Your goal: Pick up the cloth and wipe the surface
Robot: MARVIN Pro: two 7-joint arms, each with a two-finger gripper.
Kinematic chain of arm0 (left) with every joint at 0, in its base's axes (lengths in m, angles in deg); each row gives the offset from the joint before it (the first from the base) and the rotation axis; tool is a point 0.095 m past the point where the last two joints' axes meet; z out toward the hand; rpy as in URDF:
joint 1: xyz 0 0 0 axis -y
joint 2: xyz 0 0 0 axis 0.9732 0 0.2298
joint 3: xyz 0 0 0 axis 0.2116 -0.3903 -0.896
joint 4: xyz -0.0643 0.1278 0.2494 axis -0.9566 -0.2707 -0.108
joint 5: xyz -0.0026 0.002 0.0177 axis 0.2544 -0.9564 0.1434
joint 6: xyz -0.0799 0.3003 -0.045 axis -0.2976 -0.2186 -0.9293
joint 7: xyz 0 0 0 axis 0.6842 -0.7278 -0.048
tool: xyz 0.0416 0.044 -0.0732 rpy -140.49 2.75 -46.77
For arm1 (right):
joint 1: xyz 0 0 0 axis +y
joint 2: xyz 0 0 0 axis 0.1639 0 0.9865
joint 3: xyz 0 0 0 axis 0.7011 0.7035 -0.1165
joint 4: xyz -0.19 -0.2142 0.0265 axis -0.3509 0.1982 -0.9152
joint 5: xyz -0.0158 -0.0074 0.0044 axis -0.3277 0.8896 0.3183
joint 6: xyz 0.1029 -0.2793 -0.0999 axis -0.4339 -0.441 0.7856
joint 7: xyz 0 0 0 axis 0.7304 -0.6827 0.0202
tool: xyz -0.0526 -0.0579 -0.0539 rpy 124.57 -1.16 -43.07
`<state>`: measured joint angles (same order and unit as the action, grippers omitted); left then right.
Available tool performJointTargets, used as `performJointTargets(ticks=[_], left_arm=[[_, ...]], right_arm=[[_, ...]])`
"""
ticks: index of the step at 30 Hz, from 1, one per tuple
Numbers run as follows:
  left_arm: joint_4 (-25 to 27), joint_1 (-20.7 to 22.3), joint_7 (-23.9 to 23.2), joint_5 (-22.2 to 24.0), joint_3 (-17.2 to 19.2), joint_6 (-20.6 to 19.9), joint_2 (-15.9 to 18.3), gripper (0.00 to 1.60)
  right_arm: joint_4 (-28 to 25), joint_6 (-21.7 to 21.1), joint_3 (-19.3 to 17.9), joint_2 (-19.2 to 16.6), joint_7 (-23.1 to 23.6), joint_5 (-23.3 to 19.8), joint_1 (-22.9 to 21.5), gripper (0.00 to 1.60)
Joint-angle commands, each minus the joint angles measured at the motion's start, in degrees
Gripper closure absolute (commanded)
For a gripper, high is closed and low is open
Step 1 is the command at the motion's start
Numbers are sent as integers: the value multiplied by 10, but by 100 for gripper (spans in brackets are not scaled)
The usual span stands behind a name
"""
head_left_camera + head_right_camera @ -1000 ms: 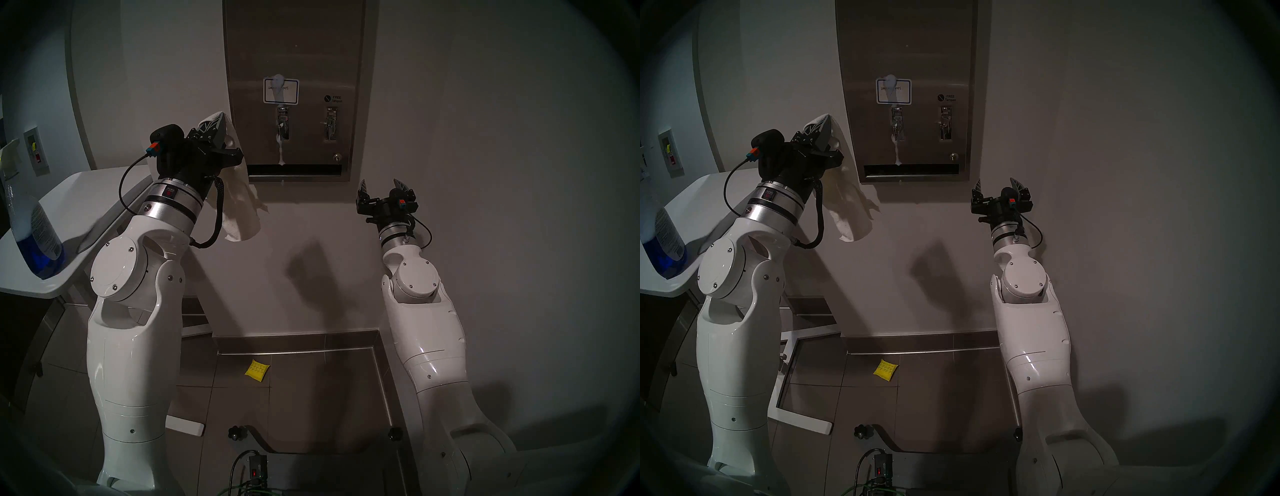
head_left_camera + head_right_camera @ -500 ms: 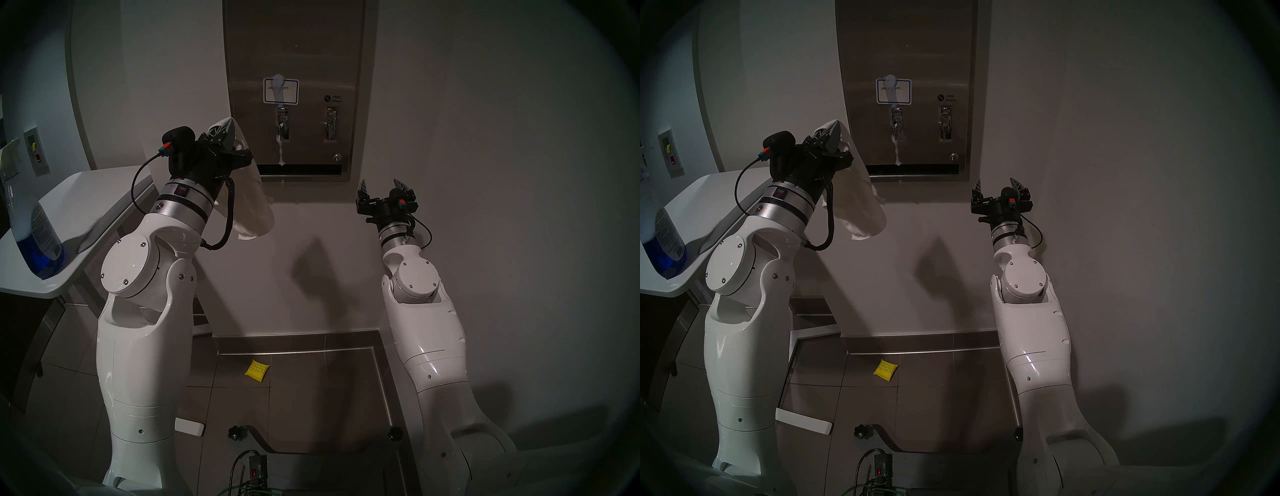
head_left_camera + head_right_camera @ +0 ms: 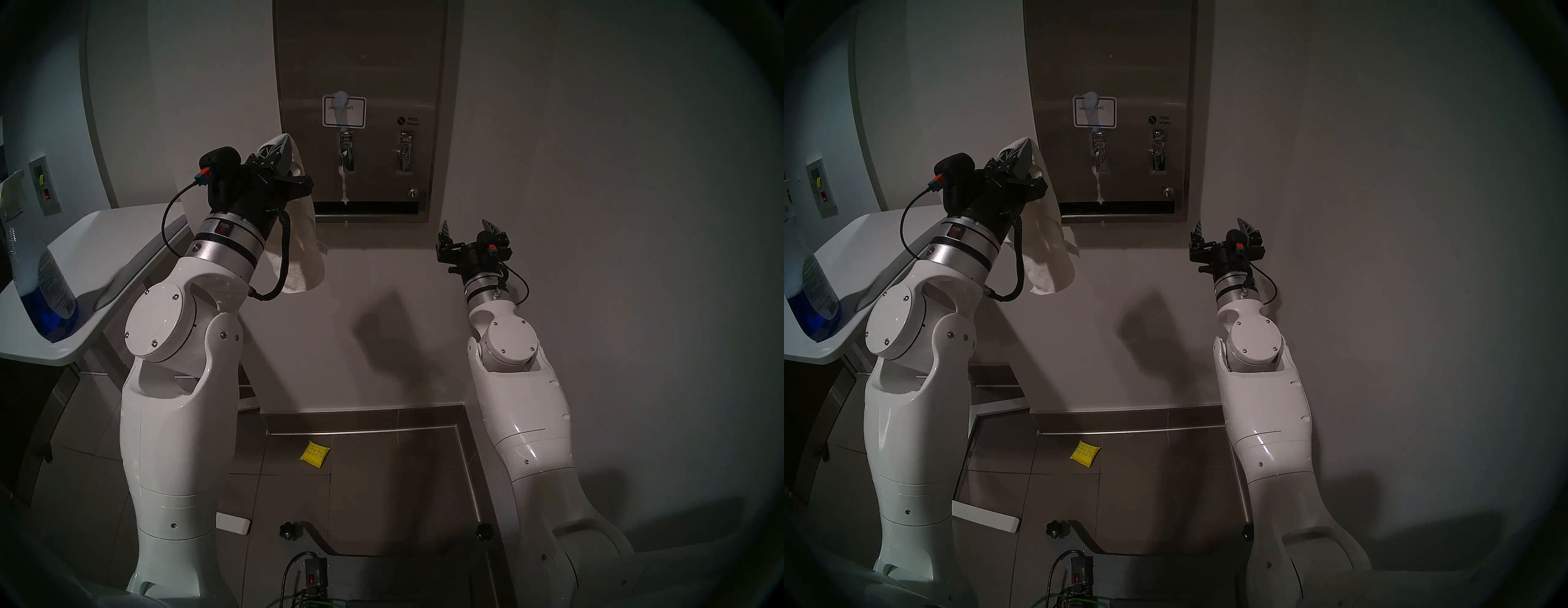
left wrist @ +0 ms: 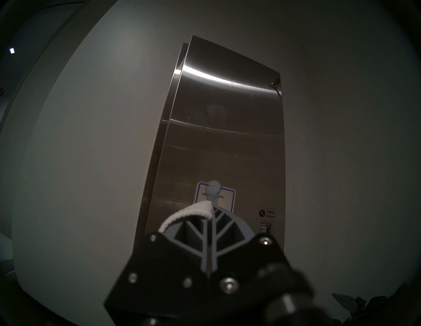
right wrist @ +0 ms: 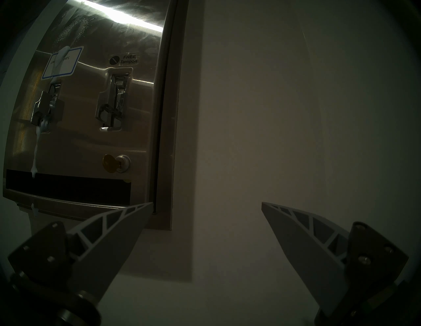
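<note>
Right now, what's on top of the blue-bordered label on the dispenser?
A white foam blob sits on the label, streaking down past the left lever to the slot. It covers part of the handwriting.

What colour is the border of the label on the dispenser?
Blue, around the white label; the right wrist view shows it best.

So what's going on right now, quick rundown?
Left gripper shut on the cloth, near the steel dispenser. Right gripper open, empty. White foam streak unwiped; nothing in the way.
</note>
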<state>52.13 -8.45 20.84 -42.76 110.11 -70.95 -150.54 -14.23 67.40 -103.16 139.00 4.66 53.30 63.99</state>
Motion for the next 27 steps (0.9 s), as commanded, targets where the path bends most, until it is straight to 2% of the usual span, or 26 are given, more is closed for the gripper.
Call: performJointTargets(ticks=[1, 16, 23, 27], left_arm=[[16, 21, -9, 6, 2, 15, 0, 160], [15, 21, -13, 8, 3, 18, -1, 160], [15, 21, -14, 7, 4, 17, -2, 160], [15, 20, -15, 8, 4, 16, -2, 160]], right_arm=[[-21, 3, 0, 0, 0, 0, -18, 0], [-21, 2, 2, -2, -1, -2, -18, 0], [-26, -42, 11, -27, 40, -6, -36, 0], [-30, -45, 9, -31, 29, 7, -53, 0]])
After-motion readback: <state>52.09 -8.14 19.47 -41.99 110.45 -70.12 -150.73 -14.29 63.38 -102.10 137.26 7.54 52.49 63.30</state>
